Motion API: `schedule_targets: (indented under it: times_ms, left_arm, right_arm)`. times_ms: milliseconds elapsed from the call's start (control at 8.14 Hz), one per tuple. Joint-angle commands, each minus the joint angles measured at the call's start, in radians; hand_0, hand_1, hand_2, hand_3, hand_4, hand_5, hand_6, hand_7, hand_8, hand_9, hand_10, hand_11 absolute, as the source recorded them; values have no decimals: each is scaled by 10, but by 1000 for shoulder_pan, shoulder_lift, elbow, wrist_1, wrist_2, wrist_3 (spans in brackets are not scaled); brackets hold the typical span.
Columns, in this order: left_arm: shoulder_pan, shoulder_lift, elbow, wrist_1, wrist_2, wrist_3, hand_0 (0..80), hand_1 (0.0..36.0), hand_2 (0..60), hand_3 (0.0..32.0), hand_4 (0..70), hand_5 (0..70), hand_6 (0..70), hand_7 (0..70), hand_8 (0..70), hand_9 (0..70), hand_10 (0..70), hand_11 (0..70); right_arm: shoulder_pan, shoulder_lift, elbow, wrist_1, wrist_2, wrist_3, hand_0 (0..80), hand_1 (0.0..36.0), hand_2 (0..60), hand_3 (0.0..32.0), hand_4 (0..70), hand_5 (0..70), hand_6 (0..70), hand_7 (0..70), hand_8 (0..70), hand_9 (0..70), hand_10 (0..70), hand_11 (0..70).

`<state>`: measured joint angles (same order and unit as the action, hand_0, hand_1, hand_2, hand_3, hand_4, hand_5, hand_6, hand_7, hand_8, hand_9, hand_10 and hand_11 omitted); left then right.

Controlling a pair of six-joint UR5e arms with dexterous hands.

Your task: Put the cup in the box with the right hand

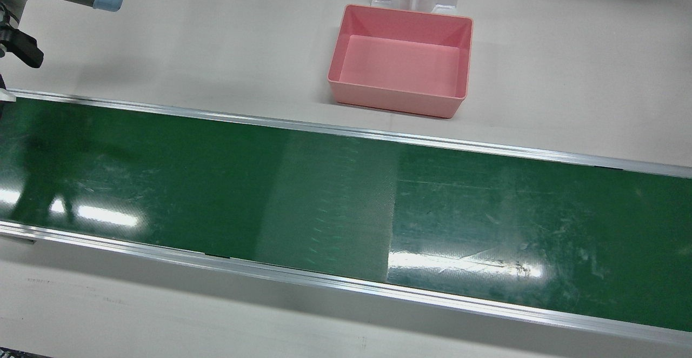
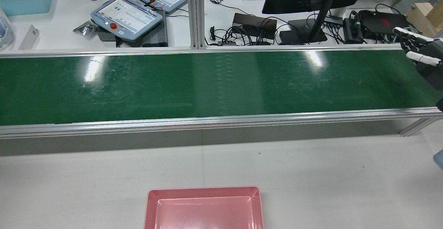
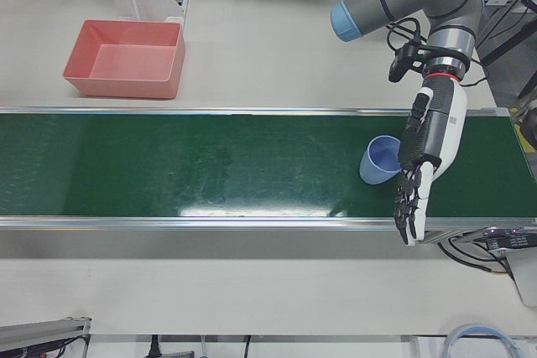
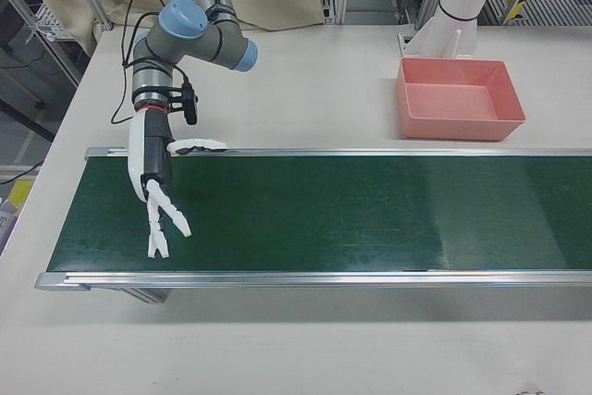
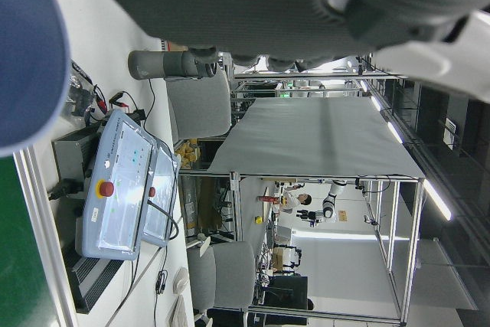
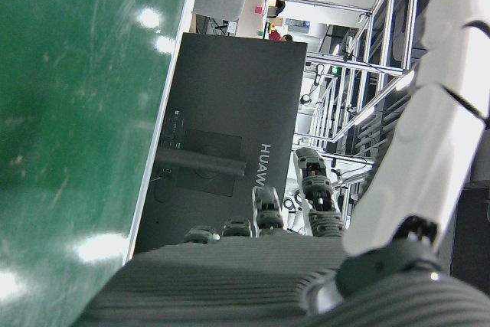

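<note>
The blue cup (image 3: 383, 159) stands upright on the green conveyor belt (image 3: 210, 165), right of centre in the left-front view, just beside the left hand (image 3: 424, 157), whose fingers hang spread and hold nothing. The pink box (image 4: 459, 98) sits empty at the upper right of the right-front view. The right hand (image 4: 157, 187), at that view's left, hovers over the belt with fingers apart, grasping nothing. The task seems unstarted: the right hand likely must wait for the cup to come within reach, then close around it.

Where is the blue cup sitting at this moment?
The blue cup stands upright on the green conveyor belt at the right of the left-front view, just beside the left hand; the pink plastic box sits far away.
</note>
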<state>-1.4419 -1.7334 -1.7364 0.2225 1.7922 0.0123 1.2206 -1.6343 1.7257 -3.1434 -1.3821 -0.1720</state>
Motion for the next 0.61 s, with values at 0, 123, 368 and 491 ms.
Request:
schedule_targets:
  times_ms: [0, 123, 368, 491]
  left_arm:
    - [0, 0, 0, 0, -1, 0, 0, 0, 0, 0, 0, 0, 0, 0, 0, 0, 0, 0]
    - [0, 0, 0, 0, 1, 0, 0, 0, 0, 0, 0, 0, 0, 0, 0, 0, 0, 0]
    - [0, 0, 0, 0, 1, 0, 0, 0, 0, 0, 0, 0, 0, 0, 0, 0, 0, 0]
    - [0, 0, 0, 0, 1, 0, 0, 0, 0, 0, 0, 0, 0, 0, 0, 0, 0, 0]
  right_arm:
    - [5, 1, 0, 0, 0, 0, 456, 125, 98, 0, 38, 39, 84, 335, 56, 146, 45, 78]
    - [5, 1, 0, 0, 0, 0, 457, 127, 98, 0, 34, 39, 79, 306, 51, 134, 44, 76]
    - [7, -1, 0, 0, 0, 0, 457, 129, 101, 0, 31, 40, 76, 290, 48, 128, 43, 75]
    - [7, -1, 0, 0, 0, 0, 457, 130, 106, 0, 32, 40, 76, 290, 47, 126, 43, 75]
